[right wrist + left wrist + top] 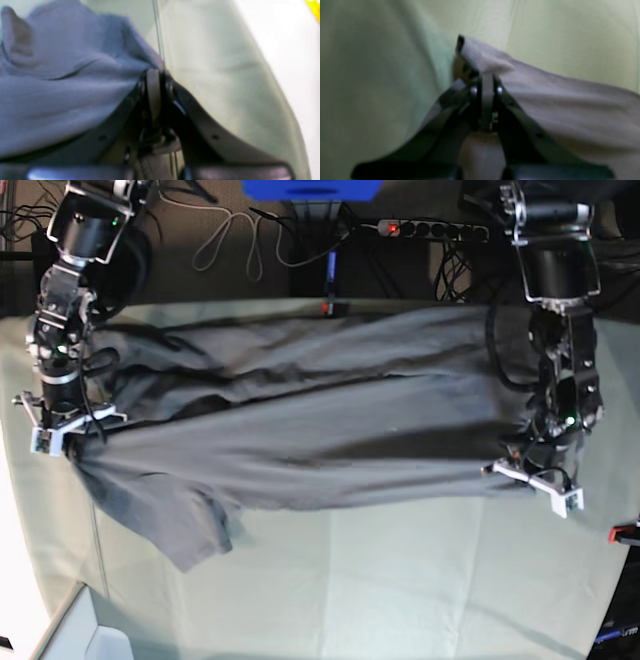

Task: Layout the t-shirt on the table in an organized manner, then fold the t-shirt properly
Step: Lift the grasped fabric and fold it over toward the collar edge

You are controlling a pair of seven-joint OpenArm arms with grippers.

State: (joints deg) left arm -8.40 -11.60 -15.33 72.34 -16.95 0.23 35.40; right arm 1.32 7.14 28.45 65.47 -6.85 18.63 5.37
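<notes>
The grey t-shirt [300, 430] is stretched out sideways across the far half of the table [400, 580], creased, with one sleeve [195, 530] lying toward the front left. My left gripper [522, 468] is at the shirt's right edge, shut on a fold of it [487, 75]. My right gripper [78, 436] is at the shirt's left edge, shut on the cloth [153, 72]. In the left wrist view the shirt [570, 107] drapes away to the right of the gripper. In the right wrist view the shirt [62, 82] bunches to the left.
Red clamps sit at the table's far edge [326, 307] and right edge [625, 533]. A power strip [430, 227] and cables lie behind the table. A white box corner [90, 635] shows at the front left. Pale green cloth fills the table's near half.
</notes>
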